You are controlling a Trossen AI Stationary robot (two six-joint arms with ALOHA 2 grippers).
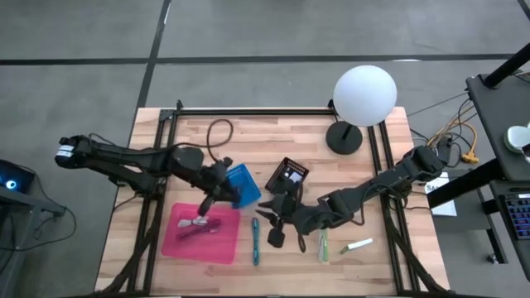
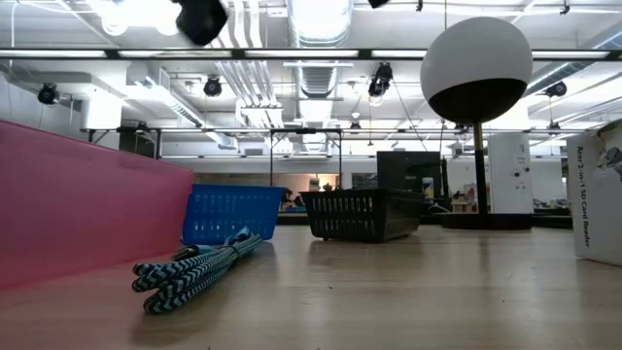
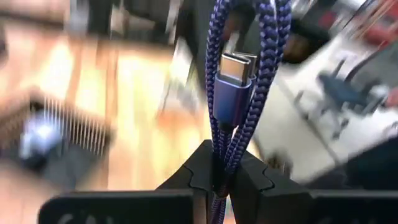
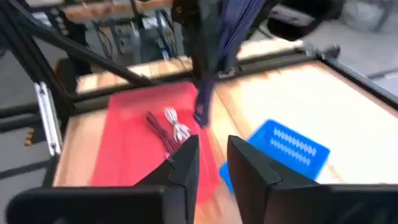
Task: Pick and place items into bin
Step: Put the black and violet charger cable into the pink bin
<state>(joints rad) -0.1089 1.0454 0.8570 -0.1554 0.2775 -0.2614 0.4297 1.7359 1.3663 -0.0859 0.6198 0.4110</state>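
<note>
Purple braided cable (image 3: 239,74) hangs pinched in the left gripper (image 1: 217,189) jaws above the blue basket, near the middle of the high view, so carrying is in hand and release is probably next, while the right gripper (image 4: 211,163) waits, jaws slightly spread.

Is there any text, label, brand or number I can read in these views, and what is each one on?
"Card Reader": printed sideways on the white box at the right edge of the low view. The characters before it are too blurred to read.
White sheet at the table's right edge, high view: any print is too small to read.
No other text is legible.
</note>
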